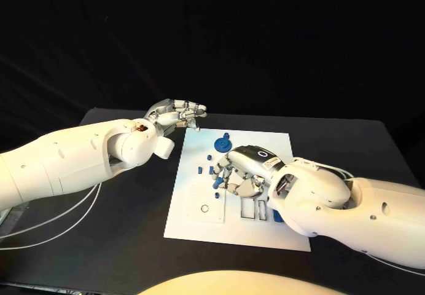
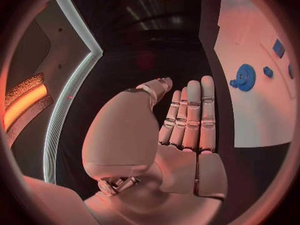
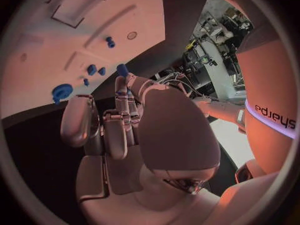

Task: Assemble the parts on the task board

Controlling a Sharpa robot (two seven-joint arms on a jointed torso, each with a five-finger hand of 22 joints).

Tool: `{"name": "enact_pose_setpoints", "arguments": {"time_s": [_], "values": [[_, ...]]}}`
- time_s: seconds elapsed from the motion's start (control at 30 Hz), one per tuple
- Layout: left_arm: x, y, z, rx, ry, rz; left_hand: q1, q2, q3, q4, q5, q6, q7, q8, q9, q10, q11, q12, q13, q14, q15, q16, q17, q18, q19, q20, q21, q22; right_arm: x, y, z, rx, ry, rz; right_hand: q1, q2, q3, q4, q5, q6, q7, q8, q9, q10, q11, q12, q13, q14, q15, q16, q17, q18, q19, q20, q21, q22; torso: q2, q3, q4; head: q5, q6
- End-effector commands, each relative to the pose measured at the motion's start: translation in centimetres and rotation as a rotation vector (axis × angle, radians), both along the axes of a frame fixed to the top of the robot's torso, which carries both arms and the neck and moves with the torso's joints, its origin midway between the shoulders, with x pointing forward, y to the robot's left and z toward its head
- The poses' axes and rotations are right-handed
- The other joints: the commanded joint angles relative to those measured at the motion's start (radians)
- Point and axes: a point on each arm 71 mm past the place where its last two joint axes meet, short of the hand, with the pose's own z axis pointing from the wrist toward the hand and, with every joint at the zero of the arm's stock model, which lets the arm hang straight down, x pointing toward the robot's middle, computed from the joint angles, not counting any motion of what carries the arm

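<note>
The white task board (image 1: 266, 228) lies in the middle of the table. A blue gear (image 1: 223, 145) stands near its far edge, with small blue parts (image 1: 202, 167) beside it. My right hand (image 1: 241, 173) is over the board's middle, fingers bent well above it. In the right wrist view a blue part (image 3: 122, 69) sits at that hand's fingertips (image 3: 119, 87); whether it is gripped I cannot tell. My left hand (image 1: 177, 114) hovers beyond the board's far left corner. In the left wrist view its fingers (image 2: 190, 115) lie straight and hold nothing, with the gear (image 2: 244, 77) off to the side.
Rectangular slots (image 1: 252, 210) and a round hole (image 1: 206, 209) mark the board's near half. White cables (image 1: 53, 221) trail off the table's left side. Bare black table (image 1: 115, 252) surrounds the board.
</note>
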Motion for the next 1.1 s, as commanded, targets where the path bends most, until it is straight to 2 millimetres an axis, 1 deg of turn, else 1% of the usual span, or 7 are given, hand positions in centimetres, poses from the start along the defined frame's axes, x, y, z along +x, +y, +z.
{"name": "enact_pose_setpoints", "arguments": {"time_s": [0.03,0.13,0.3,0.4,0.6,0.93,1.1], "values": [[0.0,-0.4,0.1,-0.011,-0.002,-0.021,0.005,0.002,-0.006,-0.001,-0.002,-0.008,0.007,-0.002,-0.002,-0.006,0.003,0.006,-0.001,-0.010,0.000,-0.004,-0.001,0.014,0.000,0.005,-0.005,-0.002,-0.7,1.1,-0.8,0.005,0.002,0.052,-0.006,0.003,0.002,-0.003,0.003,0.004,0.003,0.013,0.035,0.007,0.002,-0.007,0.002,0.059,-0.007,0.004,0.038,-0.016,0.002,-0.004,-0.004,0.126,0.002,-0.0018,0.0008,0.010,-0.004],[0.0,-0.5,0.1,-0.012,-0.004,-0.023,0.005,0.002,-0.006,-0.001,-0.002,-0.008,0.007,-0.002,-0.002,-0.006,0.003,0.006,-0.001,-0.010,0.000,-0.004,-0.001,0.014,0.000,0.005,-0.005,-0.002,-1.0,1.8,-1.6,0.001,0.016,0.067,-0.007,0.003,0.003,-0.004,0.004,0.003,0.003,0.013,0.035,0.007,0.002,-0.007,0.002,0.059,-0.007,0.004,0.039,-0.016,0.002,-0.004,-0.006,0.125,0.002,-0.0024,-0.0008,0.019,-0.007],[0.0,-0.6,0.1,-0.013,-0.004,-0.024,0.006,0.003,-0.006,-0.002,-0.002,-0.009,0.007,-0.002,-0.002,-0.008,0.003,0.006,-0.001,-0.011,0.000,-0.004,-0.001,0.014,0.000,0.005,-0.005,-0.002,-1.2,2.5,-3.1,-0.011,0.038,0.078,-0.008,0.003,0.004,-0.006,0.005,0.003,0.004,0.014,0.036,0.007,0.002,-0.008,0.002,0.059,-0.007,0.004,0.038,-0.015,0.001,-0.004,-0.007,0.125,0.002,-0.0002,0.0002,0.030,-0.015],[0.0,-0.6,0.1,-0.013,-0.003,-0.024,0.006,0.003,-0.006,-0.002,-0.002,-0.009,0.007,-0.002,-0.002,-0.008,0.003,0.006,-0.001,-0.011,0.000,-0.004,-0.001,0.014,0.000,0.005,-0.005,-0.002,-1.2,2.8,-3.9,-0.020,0.047,0.081,-0.009,0.003,0.006,-0.007,0.006,0.002,0.004,0.014,0.036,0.008,0.003,-0.009,0.002,0.059,-0.006,0.004,0.038,-0.015,0.001,-0.004,-0.009,0.125,0.002,0.0000,-0.0007,0.035,-0.022],[0.0,-0.7,0.1,-0.012,-0.002,-0.025,0.006,0.003,-0.006,-0.002,-0.002,-0.009,0.007,-0.002,-0.002,-0.008,0.003,0.006,-0.001,-0.011,0.000,-0.004,-0.001,0.014,0.000,0.005,-0.005,-0.002,-1.1,3.0,-5.0,-0.041,0.057,0.078,-0.010,0.002,0.008,-0.011,0.007,0.001,0.005,0.014,0.037,0.008,0.003,-0.010,0.003,0.059,-0.006,0.003,0.037,-0.015,0.001,-0.004,-0.010,0.125,0.002,-0.0002,-0.0004,0.039,-0.030],[0.0,-0.7,0.1,-0.010,0.000,-0.025,0.007,0.003,-0.007,-0.001,-0.002,-0.011,0.008,-0.001,-0.001,-0.010,0.004,0.008,-0.001,-0.011,0.001,-0.005,-0.002,0.014,0.000,0.006,-0.007,-0.003,-1.1,3.2,-5.7,-0.055,0.063,0.077,-0.013,0.001,0.010,-0.013,0.008,0.000,0.006,0.014,0.038,0.008,0.004,-0.012,0.003,0.059,-0.006,0.002,0.036,-0.015,0.000,-0.004,-0.012,0.124,0.002,0.0000,-0.0013,0.040,-0.032],[0.0,-0.7,0.1,-0.009,0.001,-0.026,0.007,0.003,-0.007,-0.001,-0.002,-0.011,0.008,-0.001,-0.001,-0.010,0.004,0.008,-0.001,-0.011,0.001,-0.005,-0.002,0.014,0.000,0.006,-0.007,-0.003,-1.3,3.3,-5.9,-0.055,0.069,0.079,-0.016,0.001,0.011,-0.014,0.009,0.000,0.007,0.014,0.039,0.009,0.004,-0.013,0.004,0.059,-0.005,0.002,0.035,-0.015,0.000,-0.004,-0.012,0.124,0.002,0.0007,-0.0006,0.044,-0.034]]}}
